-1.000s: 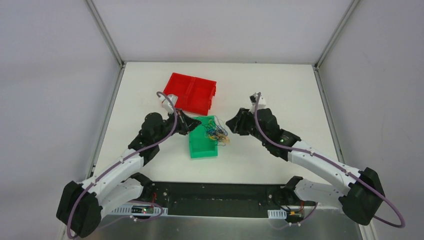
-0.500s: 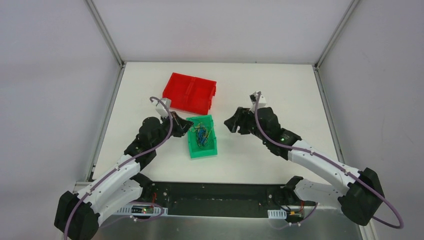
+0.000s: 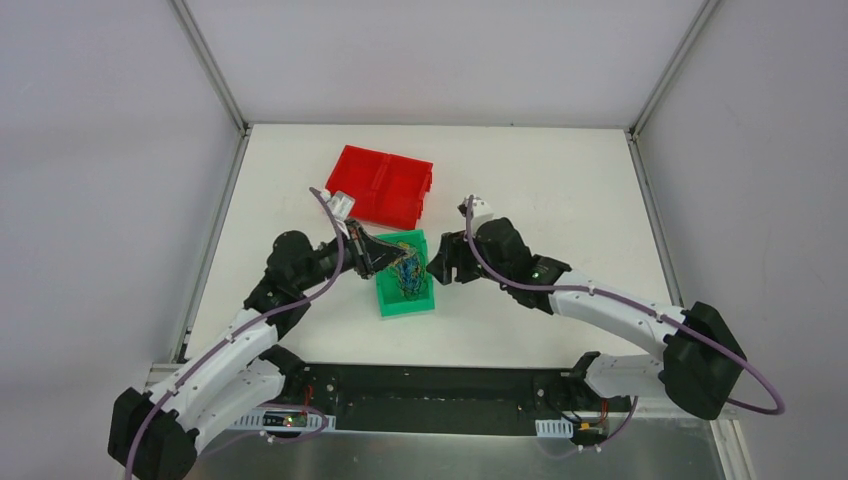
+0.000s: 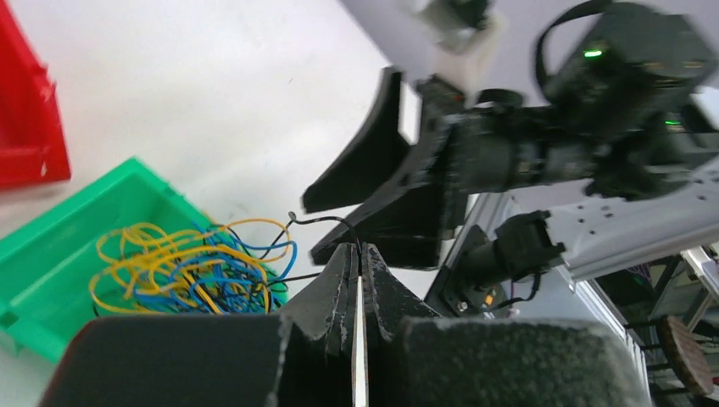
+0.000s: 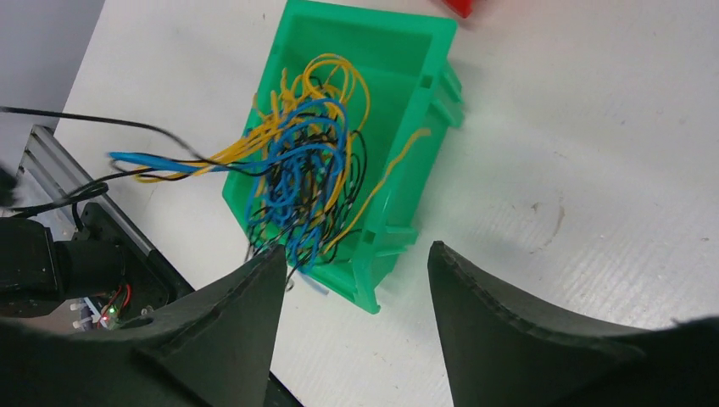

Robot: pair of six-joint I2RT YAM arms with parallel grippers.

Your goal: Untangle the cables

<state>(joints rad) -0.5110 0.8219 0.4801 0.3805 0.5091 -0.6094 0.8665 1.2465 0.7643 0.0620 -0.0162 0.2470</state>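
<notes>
White table under plain grey walls carries the whole job, with a red bin at the back left out of the way. On the left, the left gripper has its jaws pressed fully together at the left rim of the green bin, and the wrist view shows them pinching the end of one dark wire that trails back into the heap. The cables, yellow, blue and dark loops, lie knotted inside that bin, a few strands spilling over its edge. On the right, the right gripper hangs just beside the bin with its jaws spread wide and nothing between them. The step looks like parting one strand: the right jaws should probably close on the bulk of the tangle while the left draws slowly outward, since a quick tug may tighten the knot or lift the light bin
</notes>
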